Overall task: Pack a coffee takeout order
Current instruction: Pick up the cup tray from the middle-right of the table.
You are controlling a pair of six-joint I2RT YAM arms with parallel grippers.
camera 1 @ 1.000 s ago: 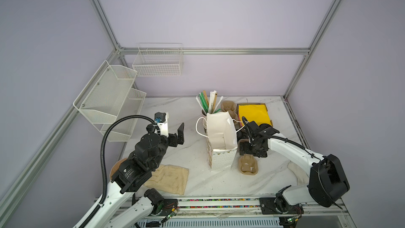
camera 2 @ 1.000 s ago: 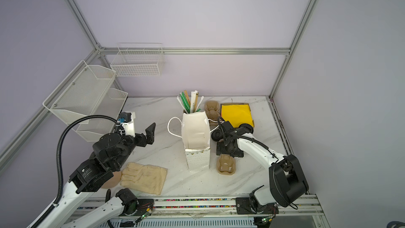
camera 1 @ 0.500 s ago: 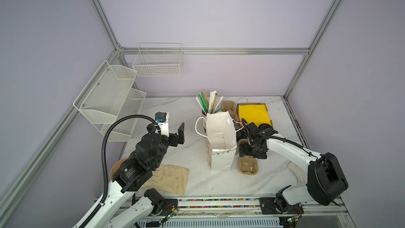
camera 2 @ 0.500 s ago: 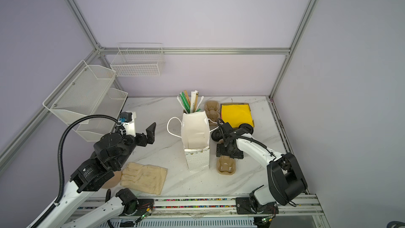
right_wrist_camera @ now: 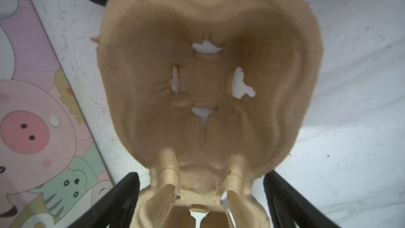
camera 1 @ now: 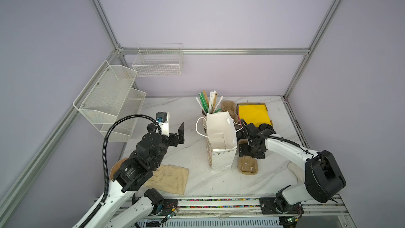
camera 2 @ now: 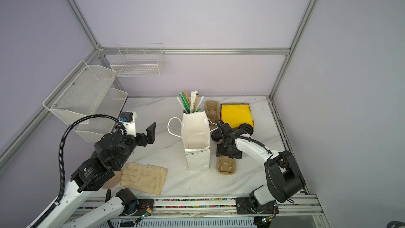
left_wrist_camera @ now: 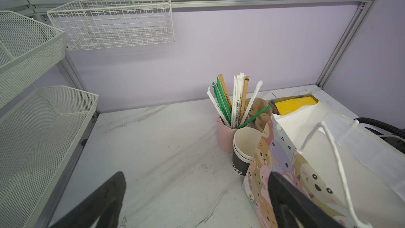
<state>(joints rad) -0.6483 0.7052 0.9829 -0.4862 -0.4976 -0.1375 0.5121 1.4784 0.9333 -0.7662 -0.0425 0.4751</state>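
The right fingers [right_wrist_camera: 118,202] stand spread, one on each side of the narrow waist of the cup carrier [right_wrist_camera: 208,84]. A sliver of bench shows between each finger and the pulp, so nothing is pinched. The carrier lies flat with its pockets facing up. In both top views its long axis runs from the front edge towards the back wall, with one pocket [camera 1: 248,166] clear in front of the arm and the other hidden under the wrist. It sits just beside the upright, open paper bag [camera 1: 220,141], on the bag's right.

Behind them lie the yellow sheet [camera 1: 254,115] in a shallow cardboard tray, a stack of spare carriers [camera 1: 229,106] and a pink pot of straws [left_wrist_camera: 228,110]. Nested cups [left_wrist_camera: 243,148] stand against the bag. The left fingers [left_wrist_camera: 105,198] are spread and hold nothing, raised to the left of the bag. A cream glove [camera 1: 168,178] lies at the front left.

The bench [camera 1: 175,110] is white marble, enclosed by lilac walls and aluminium rails. A wire basket [camera 1: 157,62] and mesh shelves [camera 1: 109,97] hang on the walls.

Since a second ago the right arm has edged slightly nearer the carrier. The left arm and the things on the bench are where they were.
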